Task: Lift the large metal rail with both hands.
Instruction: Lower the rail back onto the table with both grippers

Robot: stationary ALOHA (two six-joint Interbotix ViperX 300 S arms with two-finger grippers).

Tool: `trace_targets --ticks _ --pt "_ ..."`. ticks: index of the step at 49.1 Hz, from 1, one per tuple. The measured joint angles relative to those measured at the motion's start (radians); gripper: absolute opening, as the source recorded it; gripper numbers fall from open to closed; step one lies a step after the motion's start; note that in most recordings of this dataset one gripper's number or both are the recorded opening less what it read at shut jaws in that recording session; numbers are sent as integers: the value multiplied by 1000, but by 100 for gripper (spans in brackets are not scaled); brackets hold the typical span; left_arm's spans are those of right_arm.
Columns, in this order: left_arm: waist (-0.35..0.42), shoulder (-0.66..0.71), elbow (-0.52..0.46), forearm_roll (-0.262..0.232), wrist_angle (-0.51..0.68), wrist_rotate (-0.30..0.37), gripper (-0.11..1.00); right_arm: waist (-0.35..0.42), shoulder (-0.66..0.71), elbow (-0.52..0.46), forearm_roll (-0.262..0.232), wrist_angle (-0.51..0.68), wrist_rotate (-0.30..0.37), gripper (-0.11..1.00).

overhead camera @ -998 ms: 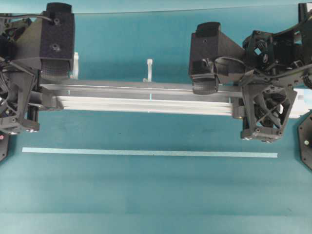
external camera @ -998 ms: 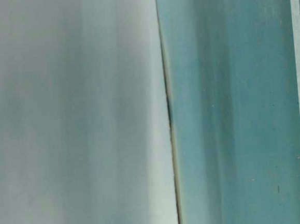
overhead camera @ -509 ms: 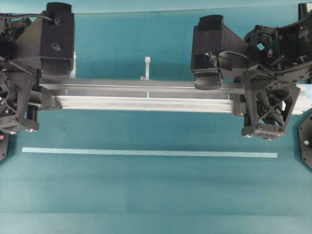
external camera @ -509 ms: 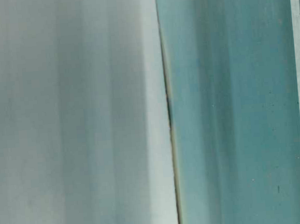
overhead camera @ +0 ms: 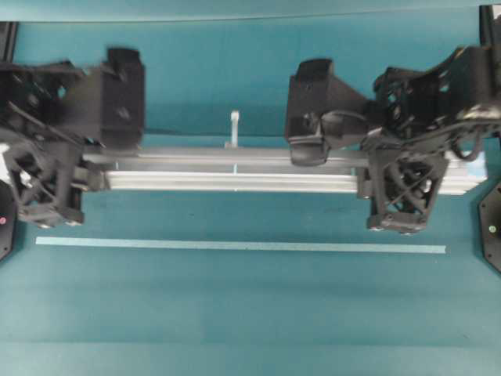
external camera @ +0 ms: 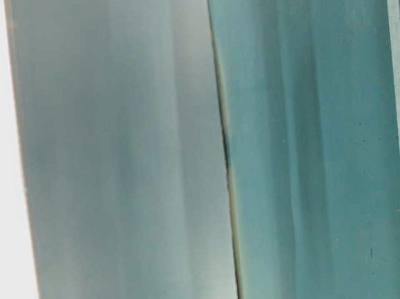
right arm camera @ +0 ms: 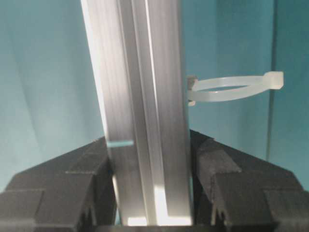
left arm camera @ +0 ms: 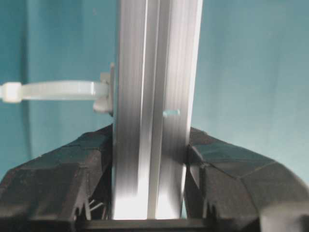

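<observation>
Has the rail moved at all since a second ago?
Yes. In the overhead view the large metal rail looks smaller and its left end sits further right over the fixed pale strip.

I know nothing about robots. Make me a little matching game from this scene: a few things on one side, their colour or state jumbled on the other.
Things:
1. large metal rail
2. thin flat strip
3. left pincer
4. zip-tie loop

States:
A. lies alone on the teal table, touched by nothing
B. black, clamped on one end of the bar
C. silver, grooved lengthwise, held at both ends
D. pale, sticks out sideways from the bar

Pairs: 1-C, 2-A, 3-B, 4-D
</observation>
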Motion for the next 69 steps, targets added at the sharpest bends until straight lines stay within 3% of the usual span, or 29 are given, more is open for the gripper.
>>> trace_targets --ticks 23,45,69 --pt "18 44 267 8 -261 5 36 -18 25 291 0 -313 -18 41" --pt "20 110 400 9 -476 3 36 -29 84 428 0 -508 -21 41" --pt "17 186 462 9 -637 -2 36 -18 150 502 0 -652 -20 41"
